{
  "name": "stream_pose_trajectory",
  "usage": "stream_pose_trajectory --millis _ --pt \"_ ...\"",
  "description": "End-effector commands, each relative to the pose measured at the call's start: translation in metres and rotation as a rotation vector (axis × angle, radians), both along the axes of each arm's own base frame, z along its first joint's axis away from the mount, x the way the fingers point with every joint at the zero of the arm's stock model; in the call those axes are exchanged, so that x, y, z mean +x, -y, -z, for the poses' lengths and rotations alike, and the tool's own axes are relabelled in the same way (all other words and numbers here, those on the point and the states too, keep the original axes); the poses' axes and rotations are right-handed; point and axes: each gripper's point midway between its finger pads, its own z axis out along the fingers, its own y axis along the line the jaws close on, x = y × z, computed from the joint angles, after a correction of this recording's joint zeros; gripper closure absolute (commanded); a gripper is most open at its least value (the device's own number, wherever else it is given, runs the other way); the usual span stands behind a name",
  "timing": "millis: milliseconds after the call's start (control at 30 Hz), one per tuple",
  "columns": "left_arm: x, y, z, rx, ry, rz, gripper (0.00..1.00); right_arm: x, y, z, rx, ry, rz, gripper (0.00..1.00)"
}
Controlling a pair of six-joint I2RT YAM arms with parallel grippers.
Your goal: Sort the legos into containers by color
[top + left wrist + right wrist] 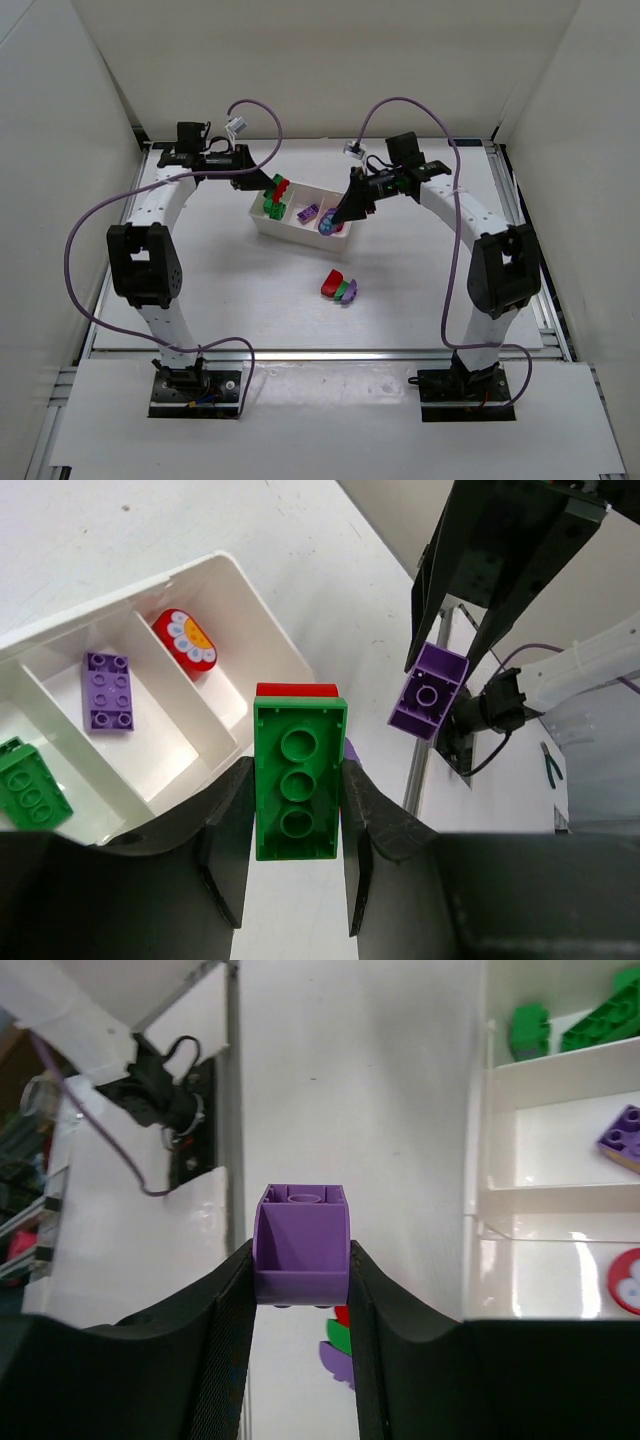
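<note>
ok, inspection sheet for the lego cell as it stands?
Surface: white table, no spills seen.
Job's things: white tray holds green bricks in one end compartment, a purple brick in the middle, a red flower-printed piece in the other end; a loose pile of red, green and purple legos sits in front of it.
Clutter: a pliers-like tool on the white surface beyond the rail.
Grippers: left gripper shut on a green lego; right gripper shut on a purple lego.
Cables: purple cables loop along both arms, off the tray.
Surroundings: white enclosure walls on three sides.
</note>
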Motion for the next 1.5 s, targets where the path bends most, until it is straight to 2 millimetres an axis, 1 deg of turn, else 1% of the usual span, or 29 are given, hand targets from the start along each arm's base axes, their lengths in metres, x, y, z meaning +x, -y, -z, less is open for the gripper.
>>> stream_pose_trajectory --millis 0,33,67,100,133,167,200,300,333,367,433,467,533,567,667,733,767,867,933,1000,1033,1067,1100,1133,1167,1233,1267,1367,1467 --pt "-0.010 -0.010 -0.026 0.007 0.085 -0.021 0.85 0.026 -0.018 -0.003 -0.040 0.142 0.057 1.00" --pt "-0.011 -0.010 -0.028 0.008 0.085 -0.024 0.85 0.037 -0.022 0.002 -0.066 0.143 0.106 1.00" --pt "-0.009 -0.019 -0.025 0.012 0.077 -0.050 0.85 0.046 -0.032 -0.005 -0.051 0.185 0.117 1.00" --pt "-0.011 -0.023 -0.031 0.015 0.094 -0.062 0.85 0.054 -0.037 0.007 -0.069 0.164 0.134 1.00" --pt "-0.012 -0.027 -0.030 0.018 0.086 -0.075 0.85 0.067 -0.043 0.003 -0.082 0.200 0.170 1.00" --pt "-0.013 -0.029 -0.031 0.019 0.087 -0.083 0.85 0.072 -0.049 0.006 -0.088 0.210 0.176 1.00" --pt "-0.015 -0.032 -0.036 0.021 0.100 -0.093 0.85 0.084 -0.053 0.022 -0.128 0.210 0.211 1.00" --pt "-0.018 -0.040 -0.037 0.022 0.096 -0.117 0.85 0.104 -0.064 0.033 -0.170 0.257 0.266 1.00" --pt "-0.021 -0.041 -0.041 0.020 0.105 -0.118 0.85 0.110 -0.065 0.050 -0.201 0.247 0.277 1.00" --pt "-0.022 -0.044 -0.041 0.020 0.101 -0.128 0.85 0.114 -0.068 0.053 -0.212 0.259 0.285 1.00" --pt "-0.024 -0.047 -0.044 0.019 0.108 -0.135 0.85 0.125 -0.067 0.073 -0.254 0.259 0.312 1.00" --pt "-0.025 -0.049 -0.044 0.017 0.110 -0.140 0.85 0.129 -0.067 0.076 -0.261 0.265 0.319 1.00" --pt "-0.027 -0.051 -0.045 0.017 0.108 -0.145 0.85 0.133 -0.068 0.084 -0.283 0.287 0.324 0.90" --pt "-0.028 -0.052 -0.045 0.016 0.105 -0.148 0.85 0.133 -0.069 0.092 -0.298 0.292 0.315 0.71" --pt "-0.029 -0.053 -0.043 0.014 0.101 -0.148 0.85 0.137 -0.070 0.100 -0.313 0.292 0.316 0.43" --pt "-0.030 -0.053 -0.041 0.013 0.093 -0.146 0.85 0.137 -0.070 0.098 -0.309 0.294 0.315 0.36" --pt "-0.030 -0.052 -0.041 0.011 0.094 -0.142 0.85 0.136 -0.070 0.095 -0.300 0.296 0.307 0.30" --pt "-0.030 -0.052 -0.037 0.007 0.084 -0.137 0.85 0.125 -0.074 0.082 -0.259 0.289 0.265 0.26" --pt "-0.031 -0.052 -0.037 0.005 0.084 -0.135 0.85 0.119 -0.071 0.061 -0.216 0.295 0.251 0.25" --pt "-0.031 -0.052 -0.036 0.001 0.078 -0.133 0.85 0.104 -0.072 0.027 -0.128 0.253 0.216 0.25" --pt "-0.032 -0.051 -0.037 -0.006 0.083 -0.126 0.85 0.097 -0.071 0.016 -0.093 0.214 0.203 0.25" --pt "-0.035 -0.048 -0.039 -0.028 0.065 -0.113 0.84 0.092 -0.069 -0.005 -0.006 0.214 0.159 0.25" --pt "-0.041 -0.045 -0.045 -0.078 0.033 -0.078 0.84 0.084 -0.068 -0.023 0.034 0.126 0.168 0.25" --pt "-0.040 -0.044 -0.046 -0.099 0.066 -0.057 0.83 0.080 -0.068 -0.030 0.062 0.103 0.155 0.24" --pt "-0.045 -0.041 -0.050 -0.142 -0.006 -0.041 0.83 0.074 -0.070 -0.043 0.114 0.108 0.110 0.25" --pt "-0.049 -0.037 -0.054 -0.199 -0.013 0.035 0.83 0.060 -0.071 -0.054 0.148 0.034 0.065 0.24" --pt "-0.052 -0.035 -0.057 -0.215 -0.051 0.055 0.83 0.062 -0.073 -0.065 0.189 0.069 0.054 0.24" --pt "-0.060 -0.028 -0.062 -0.238 -0.060 0.129 0.83 0.057 -0.075 -0.076 0.227 0.024 0.019 0.23" --pt "-0.063 -0.023 -0.065 -0.252 -0.081 0.174 0.83 0.055 -0.080 -0.078 0.229 -0.023 0.011 0.22"
